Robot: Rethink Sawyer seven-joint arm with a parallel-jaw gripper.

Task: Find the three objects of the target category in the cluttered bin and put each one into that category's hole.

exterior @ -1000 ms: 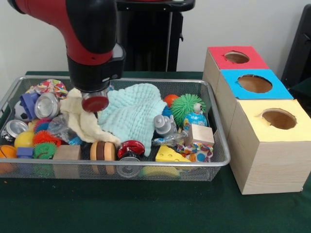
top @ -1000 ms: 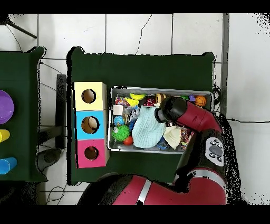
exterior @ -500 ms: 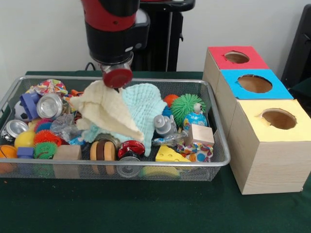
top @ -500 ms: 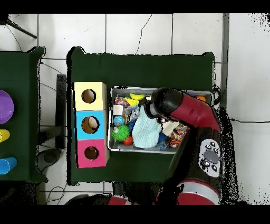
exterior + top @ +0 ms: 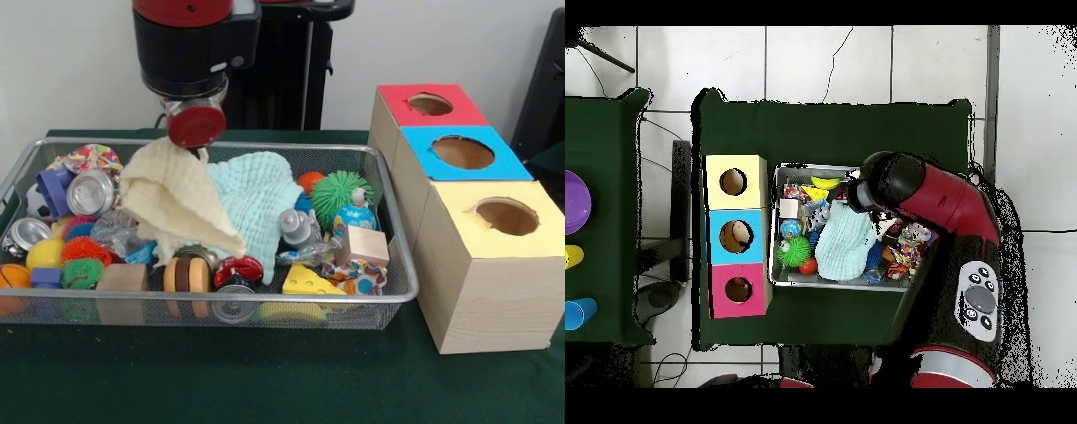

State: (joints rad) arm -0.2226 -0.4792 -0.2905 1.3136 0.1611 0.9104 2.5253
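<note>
The gripper [image 5: 195,132] was above the wire bin [image 5: 388,296], grasping the top of a cream cloth [image 5: 175,201] that hung below it over the toys, with a mint cloth [image 5: 256,199] just beside it and the three boxes [image 5: 481,256] well apart.
</note>
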